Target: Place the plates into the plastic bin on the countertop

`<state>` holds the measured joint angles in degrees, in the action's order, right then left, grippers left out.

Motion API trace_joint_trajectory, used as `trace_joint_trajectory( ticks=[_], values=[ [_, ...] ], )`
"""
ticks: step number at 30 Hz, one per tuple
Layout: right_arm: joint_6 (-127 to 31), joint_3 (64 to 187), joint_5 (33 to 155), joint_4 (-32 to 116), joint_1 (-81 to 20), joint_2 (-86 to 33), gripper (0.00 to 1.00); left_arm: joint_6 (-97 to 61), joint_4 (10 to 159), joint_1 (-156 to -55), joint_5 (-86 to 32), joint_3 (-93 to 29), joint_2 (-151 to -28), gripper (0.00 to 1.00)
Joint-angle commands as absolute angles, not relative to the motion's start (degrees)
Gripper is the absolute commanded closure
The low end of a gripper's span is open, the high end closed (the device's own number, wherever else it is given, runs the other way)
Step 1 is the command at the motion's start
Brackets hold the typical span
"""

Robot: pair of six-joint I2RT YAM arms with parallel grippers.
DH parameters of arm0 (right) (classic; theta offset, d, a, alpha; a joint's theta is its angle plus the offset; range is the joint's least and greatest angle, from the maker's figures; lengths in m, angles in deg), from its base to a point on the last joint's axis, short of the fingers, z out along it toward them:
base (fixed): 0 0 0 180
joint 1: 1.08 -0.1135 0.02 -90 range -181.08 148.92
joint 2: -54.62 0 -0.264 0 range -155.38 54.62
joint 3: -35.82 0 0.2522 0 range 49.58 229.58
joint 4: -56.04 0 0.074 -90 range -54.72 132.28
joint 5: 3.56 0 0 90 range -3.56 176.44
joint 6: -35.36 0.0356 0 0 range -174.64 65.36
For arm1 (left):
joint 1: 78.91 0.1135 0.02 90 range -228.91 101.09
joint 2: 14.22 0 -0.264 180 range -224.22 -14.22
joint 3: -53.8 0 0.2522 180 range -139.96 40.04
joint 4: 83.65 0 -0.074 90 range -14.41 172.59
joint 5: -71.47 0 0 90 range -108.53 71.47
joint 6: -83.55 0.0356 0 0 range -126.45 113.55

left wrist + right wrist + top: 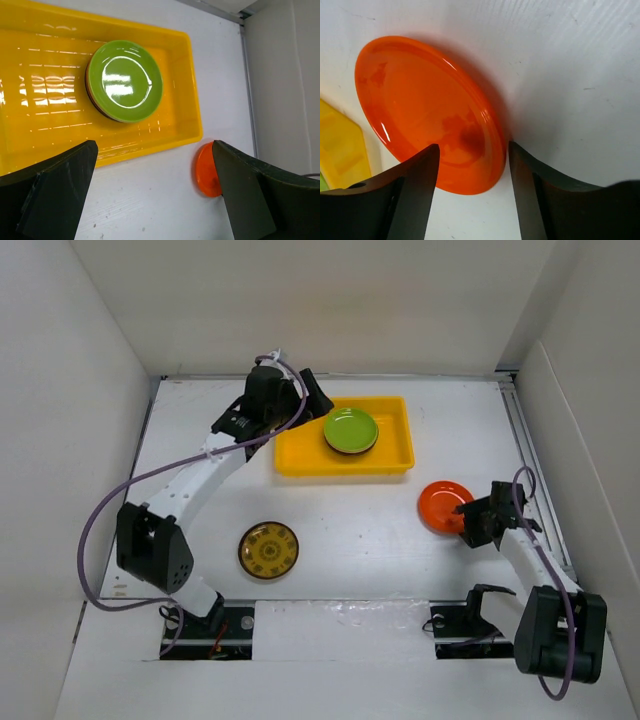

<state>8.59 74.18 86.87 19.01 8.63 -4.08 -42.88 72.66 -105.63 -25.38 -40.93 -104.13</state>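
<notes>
The yellow plastic bin stands at the back middle of the countertop and also shows in the left wrist view. A green plate tops a stack of plates in its right half; it also shows in the left wrist view. An orange plate lies on the white surface to the right. A brown-gold patterned plate lies front left. My left gripper is open and empty above the bin's left end. My right gripper is open, its jaws either side of the orange plate's near rim.
White walls enclose the countertop on three sides. A metal rail runs along the right edge close to my right arm. A purple cable loops from my left arm. The bin's corner shows in the right wrist view.
</notes>
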Motion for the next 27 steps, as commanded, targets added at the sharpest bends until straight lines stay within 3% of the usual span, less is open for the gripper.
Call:
trace_joint_trajectory(
  ticks=[1,5,9,13,15,19,22,27],
  values=[
    [8.7,74.3,87.5,24.0,9.5,-6.1,0.38,-42.1,73.0,-104.8,-24.2,-38.6,-100.3,0.00],
    [7.6,74.9,88.0,25.2,9.5,-9.3,0.56,-42.7,73.0,-103.4,-24.8,-38.1,-98.4,0.00],
    [4.9,77.4,88.6,24.1,10.1,-14.4,0.60,-42.7,73.0,-103.4,-23.5,-38.1,-97.9,0.00],
    [3.4,78.0,89.9,24.6,12.2,-16.7,0.93,-42.7,73.8,-103.4,-23.5,-37.6,-97.9,0.00],
    [2.0,79.2,90.7,24.6,13.6,-18.1,1.00,-43.2,73.8,-102.8,-23.0,-37.6,-97.9,0.00],
    [0.9,81.7,91.3,24.1,14.7,-20.4,1.00,-45.7,73.8,-100.2,-23.0,-33.4,-94.6,0.00],
    [3.0,85.1,87.8,21.6,14.7,-15.8,1.00,-48.5,71.6,-96.4,-18.3,-28.7,-89.4,0.00],
    [6.3,92.2,85.0,21.1,14.7,-5.2,1.00,-53.3,64.3,-93.7,-2.6,-20.7,-79.5,0.00]
  ],
)
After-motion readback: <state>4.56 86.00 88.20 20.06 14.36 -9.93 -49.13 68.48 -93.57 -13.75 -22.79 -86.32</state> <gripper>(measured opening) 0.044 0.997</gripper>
